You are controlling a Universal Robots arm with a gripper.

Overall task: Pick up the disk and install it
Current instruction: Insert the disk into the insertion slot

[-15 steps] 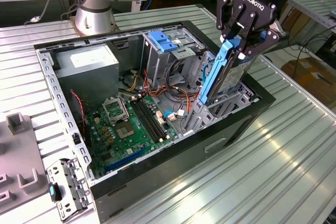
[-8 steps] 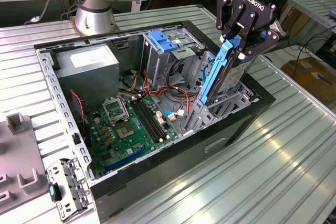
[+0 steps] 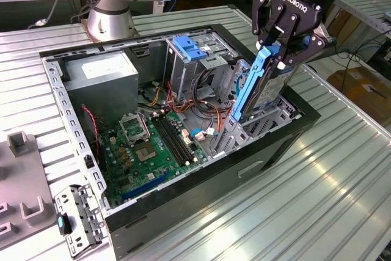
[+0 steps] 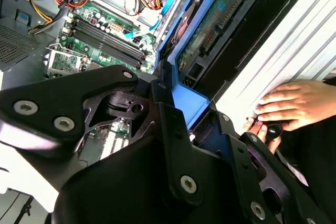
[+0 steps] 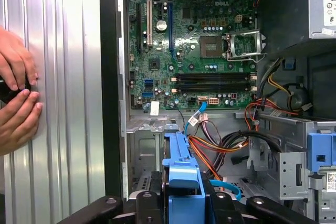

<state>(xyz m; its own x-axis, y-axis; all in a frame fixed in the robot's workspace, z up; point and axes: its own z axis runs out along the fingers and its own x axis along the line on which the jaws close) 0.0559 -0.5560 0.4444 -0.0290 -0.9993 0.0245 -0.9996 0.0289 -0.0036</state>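
The gripper (image 3: 278, 50) is clamped on the upper end of the disk (image 3: 264, 87), which is held on edge and slightly tilted, blue side rail outward. The disk's lower end meets the drive bay (image 3: 256, 123) directly beneath the fingers, inside the open computer case (image 3: 183, 209); seating cannot be judged. The motherboard (image 3: 153, 145) lies farther off, past the cables (image 3: 204, 99). A person's hands (image 5: 16, 95) rest on the ribbed table (image 3: 293, 200) outside the case wall.

Under the pincer (image 3: 282, 53) and its clamped disk (image 3: 259, 87), cables (image 3: 208, 99) and the case rim (image 3: 305, 112) crowd close; the circuit board (image 3: 146, 151) beyond lies open.
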